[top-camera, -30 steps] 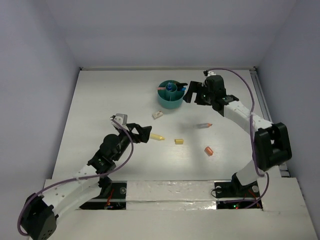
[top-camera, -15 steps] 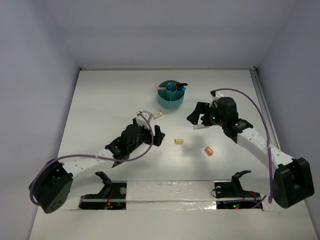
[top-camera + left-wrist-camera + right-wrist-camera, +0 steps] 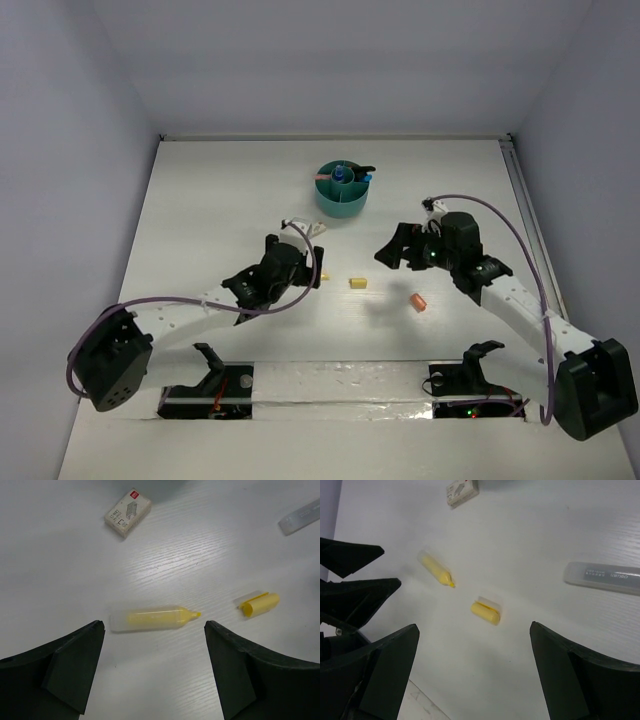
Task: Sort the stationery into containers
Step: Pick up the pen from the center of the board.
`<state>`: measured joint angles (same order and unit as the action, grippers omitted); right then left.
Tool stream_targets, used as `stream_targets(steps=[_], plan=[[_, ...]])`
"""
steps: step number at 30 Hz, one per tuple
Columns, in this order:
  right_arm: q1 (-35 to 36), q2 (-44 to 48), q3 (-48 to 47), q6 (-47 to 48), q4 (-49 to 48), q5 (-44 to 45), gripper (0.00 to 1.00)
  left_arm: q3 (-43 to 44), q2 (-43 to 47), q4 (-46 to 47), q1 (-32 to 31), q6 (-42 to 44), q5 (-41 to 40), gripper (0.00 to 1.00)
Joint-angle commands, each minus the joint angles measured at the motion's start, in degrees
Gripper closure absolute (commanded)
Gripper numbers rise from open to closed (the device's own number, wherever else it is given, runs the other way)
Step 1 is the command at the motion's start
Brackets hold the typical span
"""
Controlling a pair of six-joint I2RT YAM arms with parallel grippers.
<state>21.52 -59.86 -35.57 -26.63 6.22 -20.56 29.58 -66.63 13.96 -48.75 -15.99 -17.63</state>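
Note:
The teal container [image 3: 341,196] stands at the back centre with several pens upright in it. A yellow marker [image 3: 152,618] lies flat on the table, just ahead of my open left gripper [image 3: 154,632], one finger off each end and neither touching it. In the top view that gripper [image 3: 312,270] covers most of the marker. A small yellow marker cap lies ahead of my open right gripper [image 3: 475,630], which hovers empty near the table's middle [image 3: 392,252]. An orange bit [image 3: 419,300] lies to its near side.
A white staple box [image 3: 128,512] lies beyond the yellow marker, toward the container. An uncapped orange marker with a clear grey barrel [image 3: 602,575] rests to the right of the yellow cap. The left gripper's black fingers [image 3: 355,597] show at the left edge of the right wrist view.
The left arm has reached right and forward until its fingers flank the yellow marker. The right arm has drawn back from the container toward the table's middle, near the yellow cap.

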Motion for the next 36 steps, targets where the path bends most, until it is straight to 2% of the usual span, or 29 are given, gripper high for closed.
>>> stream_targets(steps=[1,6,10,13,18,22,29,36], plan=[[0.7,1.5,0.8,-0.7,-2.2,-4.3,0.02,4.6,-1.3,-4.5,-0.3,-1.3,-1.6,0.21],[0.7,4.5,1.7,-0.5,-1.6,-4.8,0.02,13.6,-8.1,-13.6,-1.3,0.3,-0.5,0.20],[0.7,6.2,2.5,-0.6,-1.7,-4.9,0.02,22.1,-16.1,-26.7,-4.0,-0.6,-5.6,0.19],[0.7,7.8,2.8,-0.6,-1.5,-3.4,0.02,26.7,-19.3,-30.8,-6.1,0.5,-7.1,0.18],[0.7,14.1,2.8,-1.8,1.4,3.8,0.02,30.3,-18.6,-22.4,-9.6,5.3,0.2,0.18],[0.7,25.3,0.2,-3.0,5.6,12.5,0.02,33.9,-21.8,-12.7,-10.1,11.3,8.6,0.18],[0.7,33.8,-5.7,-0.8,13.6,22.4,0.02,47.0,-36.9,-11.3,-10.7,19.5,17.4,0.18],[0.7,37.9,-6.7,-0.7,17.9,24.0,0.02,64.9,-52.0,-16.6,-10.7,25.9,21.2,0.19]])
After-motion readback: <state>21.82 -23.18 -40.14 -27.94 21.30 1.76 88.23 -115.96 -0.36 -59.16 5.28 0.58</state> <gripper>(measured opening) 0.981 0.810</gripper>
